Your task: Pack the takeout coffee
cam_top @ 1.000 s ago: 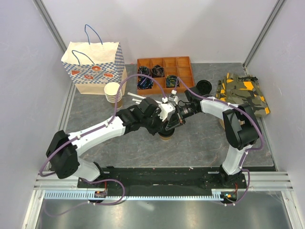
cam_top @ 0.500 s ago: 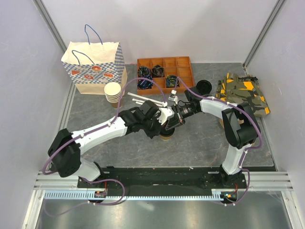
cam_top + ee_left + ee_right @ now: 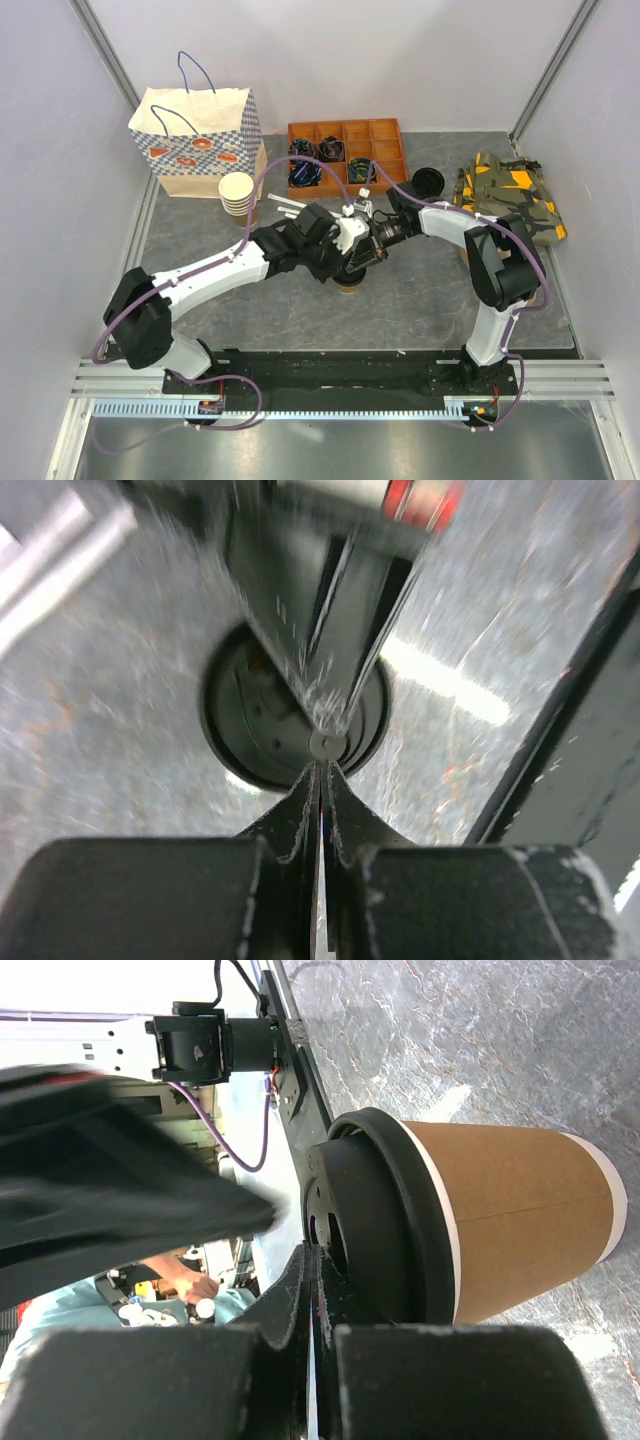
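Top external view gives us both arms reaching inward and meeting over the takeout coffee (image 3: 348, 287). It stands upright near the middle of the grey table (image 3: 430, 300), in front of the wooden compartment tray (image 3: 347, 155). Only the cup's lower edge shows there, because the left gripper (image 3: 347, 262) and right gripper (image 3: 366, 250) crowd above it.

From the left wrist we look straight down on the black lid (image 3: 250, 715). The left fingers (image 3: 295, 818) are pressed together with nothing between them, their tips over the lid's near rim, and the other arm's blurred fingers cross the lid from the far side.

From the right wrist we see the kraft cup side-on with its lid seated. The right fingers (image 3: 290, 1290) are likewise closed tight, tips at the lid's top face; we cannot tell whether they touch it.

Well apart, at the back left, a patterned paper bag (image 3: 200, 140) stands with a stack of lidless cups (image 3: 238, 192) just beside it. A camouflage cloth (image 3: 510, 200) lies at the right.
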Controlling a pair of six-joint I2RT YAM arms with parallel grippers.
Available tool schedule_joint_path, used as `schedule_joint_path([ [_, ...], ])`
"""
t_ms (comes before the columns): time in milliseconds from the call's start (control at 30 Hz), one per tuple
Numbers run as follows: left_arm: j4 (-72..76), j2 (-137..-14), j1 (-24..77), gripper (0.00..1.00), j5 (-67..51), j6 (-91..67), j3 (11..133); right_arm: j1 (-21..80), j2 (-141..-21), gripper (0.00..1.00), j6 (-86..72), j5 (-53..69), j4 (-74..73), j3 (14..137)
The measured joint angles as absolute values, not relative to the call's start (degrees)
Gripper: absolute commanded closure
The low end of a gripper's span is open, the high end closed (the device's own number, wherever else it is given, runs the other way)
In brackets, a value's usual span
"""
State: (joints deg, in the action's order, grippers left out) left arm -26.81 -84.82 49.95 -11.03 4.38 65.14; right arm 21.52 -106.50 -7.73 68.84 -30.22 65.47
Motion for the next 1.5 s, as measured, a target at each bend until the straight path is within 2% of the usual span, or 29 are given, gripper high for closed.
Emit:
schedule_joint_path([
  [233,-27.3,-88.1,48.9,0.93,-11.0,4.4,60.1,21.5,-107.0,1.0,-7.4,69.2,-30.3,65.8],
  [367,-27.4,-87.4,48.2,0.89,-12.2,4.4,60.4,21.5,-107.0,0.98,-7.3,69.2,-30.4,66.0],
  [600,-27.3,-82.7,45.3,0.68,-20.9,0.4,62.2,21.6,-106.9,0.94,-7.3,67.3,-31.3,67.7],
  [700,-26.3,-81.2,41.5,0.65,-27.4,-3.8,62.3,21.5,-106.3,0.91,-7.5,65.5,-31.4,68.8],
  [800,-23.7,-80.8,37.9,0.64,-33.9,-9.5,62.2,21.5,-105.2,0.89,-7.9,63.8,-31.5,69.7],
  [1100,-12.2,-84.2,35.7,0.66,-45.7,-23.4,60.2,21.4,-101.4,0.87,-8.5,61.8,-33.8,72.8],
  [1500,2.0,-97.1,32.5,0.79,-53.1,-37.7,58.1,20.7,-92.7,0.82,-2.1,37.5,-42.2,76.5],
])
